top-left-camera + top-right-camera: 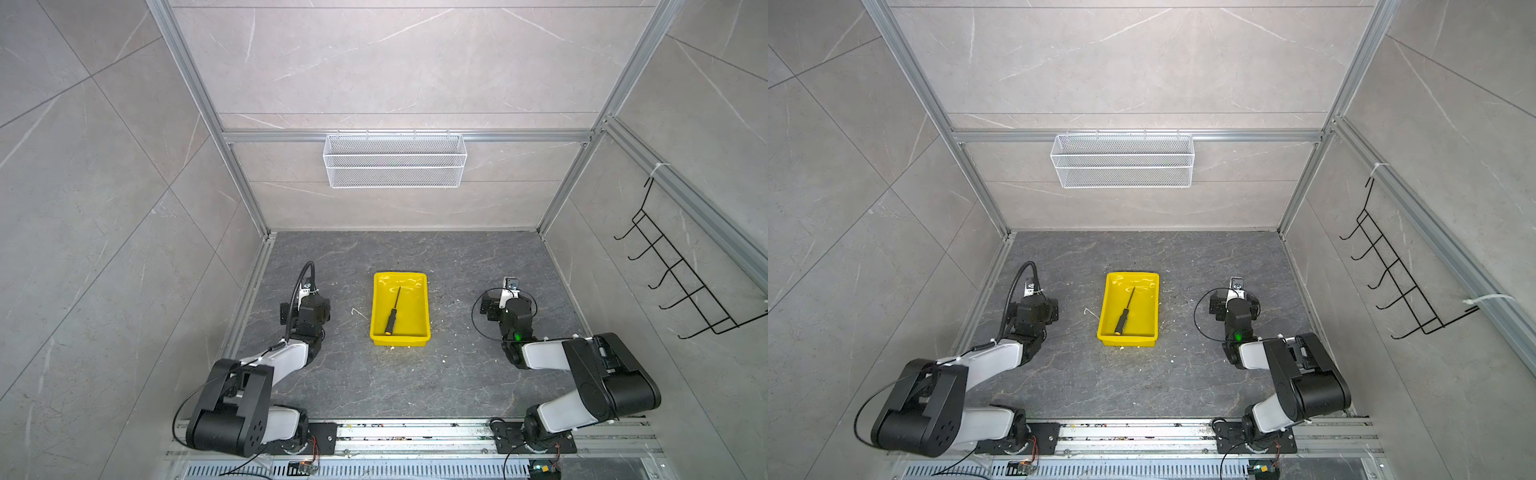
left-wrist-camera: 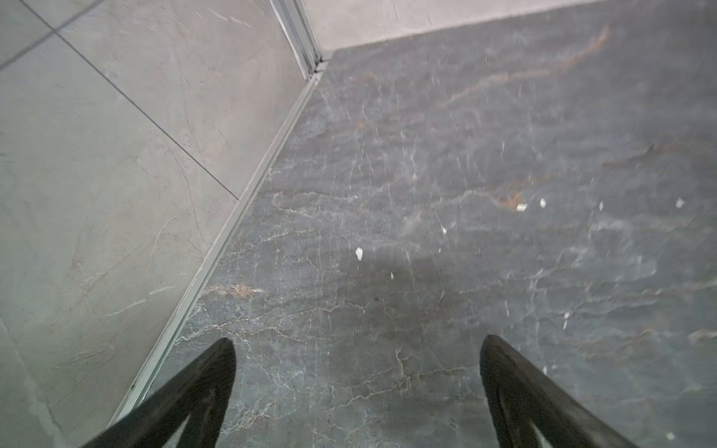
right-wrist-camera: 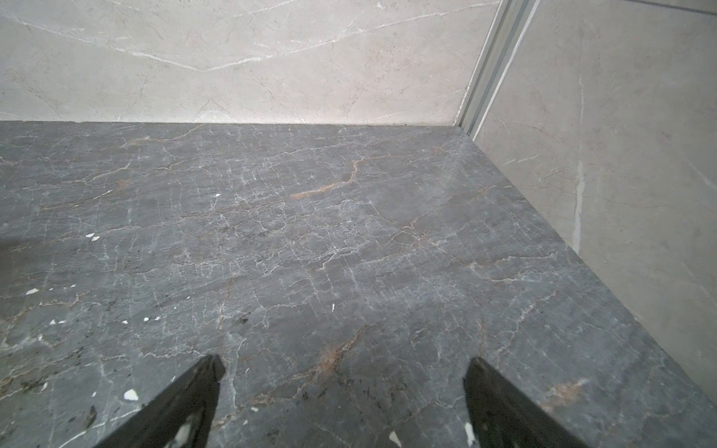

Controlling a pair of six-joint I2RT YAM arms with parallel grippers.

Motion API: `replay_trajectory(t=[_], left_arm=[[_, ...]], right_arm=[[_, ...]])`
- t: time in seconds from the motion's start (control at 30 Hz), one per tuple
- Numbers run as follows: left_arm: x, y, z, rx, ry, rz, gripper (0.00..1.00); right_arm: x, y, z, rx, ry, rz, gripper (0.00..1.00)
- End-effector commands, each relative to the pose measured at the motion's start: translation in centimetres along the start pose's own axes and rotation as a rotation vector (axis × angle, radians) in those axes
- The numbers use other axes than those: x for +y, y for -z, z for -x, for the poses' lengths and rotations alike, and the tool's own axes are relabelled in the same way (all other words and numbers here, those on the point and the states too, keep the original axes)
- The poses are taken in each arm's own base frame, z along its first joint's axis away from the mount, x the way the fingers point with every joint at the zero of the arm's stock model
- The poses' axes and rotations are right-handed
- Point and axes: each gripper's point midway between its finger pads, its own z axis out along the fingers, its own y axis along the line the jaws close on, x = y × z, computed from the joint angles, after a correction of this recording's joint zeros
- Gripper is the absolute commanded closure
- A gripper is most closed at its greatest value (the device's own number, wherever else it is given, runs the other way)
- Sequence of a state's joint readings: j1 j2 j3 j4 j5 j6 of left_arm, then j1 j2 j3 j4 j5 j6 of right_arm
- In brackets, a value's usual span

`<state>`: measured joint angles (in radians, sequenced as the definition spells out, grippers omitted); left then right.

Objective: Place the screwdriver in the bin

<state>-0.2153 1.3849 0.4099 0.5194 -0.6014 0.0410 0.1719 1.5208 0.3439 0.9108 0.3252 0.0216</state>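
From the left: the left tool point(image 2: 357, 341) hangs low over bare desk point(image 1: 415, 374) beside the left wall, jaws spread wide with nothing between them. The danger on this side, as I judge it, is a sweep toward the middle. The elbow or the looping cable could catch the near-left wall of the bin point(image 1: 413, 311), and a shallow glossy tray like that would likely skid rather than resist.

In the middle the job looks done. The screwdriver point(image 1: 392, 311) lies wholly inside the bin in both top views, slanted, with its orange-capped handle toward the near-left corner and its thin shaft pointing to the far wall. A knock to the bin could roll it against the low rim (round handle, smooth floor), and a hard one might tip it out. Reaching in again would risk exactly that.

On the right, the right tool point(image 3: 343, 360) is likewise fully open and empty, over bare desk scattered with white flecks point(image 3: 131, 395). The same hazard applies if it swings inward.

As for position, the screwdriver sits between the two tools and well apart from both. The left tool is off to its left, the right tool off to its right, and neither wrist view shows the bin at all.
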Motion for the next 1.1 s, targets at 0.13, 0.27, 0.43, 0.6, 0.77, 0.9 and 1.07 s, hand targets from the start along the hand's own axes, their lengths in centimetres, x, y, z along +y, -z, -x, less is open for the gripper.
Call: replay_trajectory(t=[0.13,0.27,0.43,0.6,0.77,0.9,1.07], left_arm=[[1.5,0.3,2.3,-0.230,0.142,0.012,0.00],[1.6,-0.9,2.0,-0.184,0.180,-0.060,0.00],[1.2,-1.7,1.7,-0.155,0.192,-0.122,0.00],[1.0,-2.3,0.9,-0.147,0.199,-0.134,0.00],[1.1,-2.3,1.2,-0.167,0.201,-0.126,0.00],[1.1,-2.4,1.0,-0.155,0.200,-0.133,0.00],[1.1,-2.4,1.0,-0.151,0.203,-0.135,0.00]], right_arm=[[0.2,0.1,0.2,-0.011,0.004,0.010,0.01],[0.2,0.1,0.1,-0.010,0.005,0.009,0.01],[0.2,0.0,0.2,-0.012,0.004,0.008,0.01],[0.2,0.0,0.1,-0.010,0.005,0.008,0.01],[0.3,0.0,0.1,-0.008,0.011,0.012,0.01],[1.5,-0.2,0.0,0.010,0.028,0.102,0.01],[1.4,-0.1,0.0,0.002,0.023,0.101,0.01]])
